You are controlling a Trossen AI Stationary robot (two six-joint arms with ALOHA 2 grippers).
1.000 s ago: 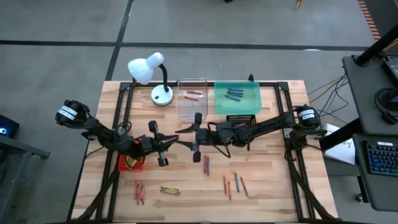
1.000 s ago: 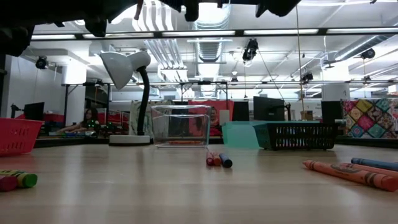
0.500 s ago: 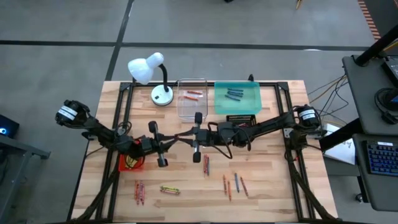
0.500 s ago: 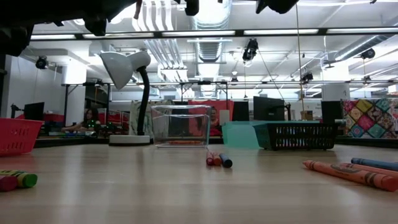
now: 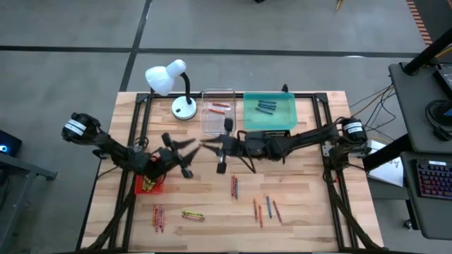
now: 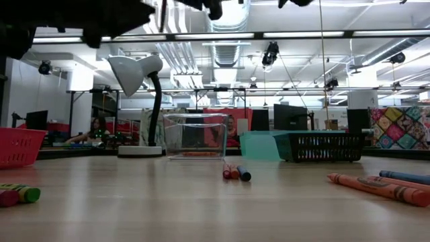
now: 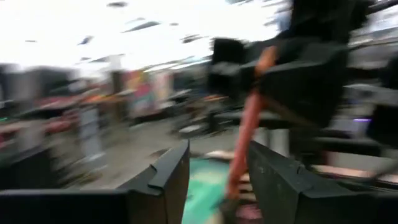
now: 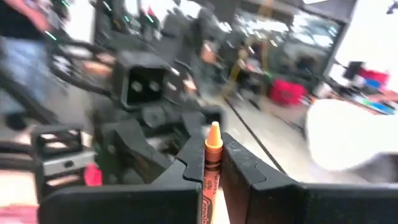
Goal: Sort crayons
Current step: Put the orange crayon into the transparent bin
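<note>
An orange crayon point(image 8: 212, 163) is up in the air over the middle of the table, with my right gripper point(image 5: 210, 146) shut on it. My left gripper point(image 5: 182, 153) faces it from the table's left. It is open, its two fingers point(image 7: 166, 180) standing either side of the crayon's free end point(image 7: 242, 146). More crayons lie loose on the near half of the table: one group point(image 5: 234, 187) at the middle, another point(image 5: 265, 208) to its right, and two groups point(image 5: 192, 214) point(image 5: 158, 217) at the near left. My right gripper pinches the orange crayon's wrapped shaft point(image 8: 209, 180) between its two fingers. The crayon lies along the fingers, and its pointed tip point(image 8: 213, 132) sticks out past their ends. The fingers are about level and point toward the table's left. The crayon is lifted clear of the table.
A white desk lamp point(image 5: 169, 81) stands at the far left. A clear tray point(image 5: 217, 113) with reddish crayons and a teal tray point(image 5: 269, 111) with blue ones sit at the far edge, with a black tray point(image 5: 274, 132) in front. A red tray point(image 5: 147, 185) sits under my left arm.
My right gripper has shut on the orange crayon that my left gripper was holding out. My left gripper has opened and swung its wrist round. My right gripper has gone slightly up and toward the far edge with the crayon.
</note>
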